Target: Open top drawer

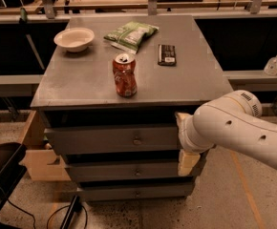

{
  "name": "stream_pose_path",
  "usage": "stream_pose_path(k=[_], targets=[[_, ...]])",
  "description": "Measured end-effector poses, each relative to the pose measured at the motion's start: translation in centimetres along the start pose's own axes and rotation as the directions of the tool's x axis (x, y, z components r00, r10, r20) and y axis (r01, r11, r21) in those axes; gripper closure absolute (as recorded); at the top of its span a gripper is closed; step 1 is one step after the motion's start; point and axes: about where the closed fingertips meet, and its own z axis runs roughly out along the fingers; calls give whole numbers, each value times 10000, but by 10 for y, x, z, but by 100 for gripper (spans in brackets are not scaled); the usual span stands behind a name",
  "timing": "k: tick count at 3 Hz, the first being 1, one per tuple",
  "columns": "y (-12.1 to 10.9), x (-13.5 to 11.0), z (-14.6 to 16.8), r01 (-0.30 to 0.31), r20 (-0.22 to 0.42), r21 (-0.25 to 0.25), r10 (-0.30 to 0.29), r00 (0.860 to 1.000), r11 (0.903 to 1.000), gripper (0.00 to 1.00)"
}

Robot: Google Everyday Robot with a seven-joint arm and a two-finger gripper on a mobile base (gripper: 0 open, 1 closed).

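Camera view: hand (182, 140) beside top drawer (95, 140)

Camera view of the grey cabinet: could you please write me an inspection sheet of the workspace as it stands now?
Surface: grey cabinet top, flat, dull, lightly scuffed.
Job's things: top drawer looks shut; its knob is free.
Clutter: white bowl, green snack bag, dented red soda can standing upright, black packet.
Grippers: gripper at the right end of the top drawer's front, away from the knob.
Cables: black cables on the floor, lower left.
Surroundings: two lower drawers shut; wooden box left of the cabinet; clear bottle on the right ledge.
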Motion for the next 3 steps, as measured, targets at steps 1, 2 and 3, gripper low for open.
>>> stream_pose_path(k=[1, 2, 3], targets=[[-4, -3, 20, -88, 71, -195, 90, 9999, 9998, 0], [-3, -10, 36, -104, 157, -365, 110, 9998, 9993, 15], [-3, -10, 36, -94, 153, -361, 99, 9998, 9993, 39]])
